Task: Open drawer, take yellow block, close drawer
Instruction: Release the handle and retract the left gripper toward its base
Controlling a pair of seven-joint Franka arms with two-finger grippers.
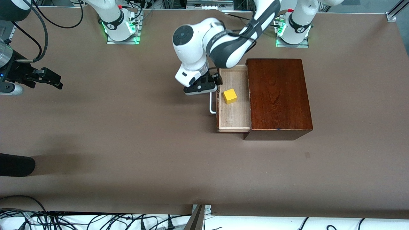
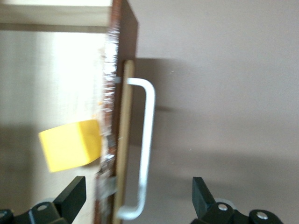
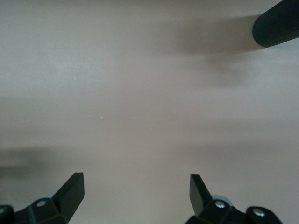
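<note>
A: What's nearest the front camera?

B: I log the drawer [image 1: 234,111] pulled out of the wooden box [image 1: 277,95], white handle [image 1: 212,103] at its 9 o'clock edge. The yellow block [image 1: 230,96] sits inside on the pale lining.

A: End effectors?

B: Left end effector [image 1: 204,88] over the handle, fingers spread, gripping nothing. Right end effector [image 1: 52,78] waits over bare counter [image 1: 127,134] at the right arm's end, fingers apart, empty.

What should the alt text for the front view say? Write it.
A yellow block sits in the open drawer of a dark wooden box on a brown table. The left pincer, open, hovers at the drawer's white handle; the right pincer waits open at the table's edge.
</note>
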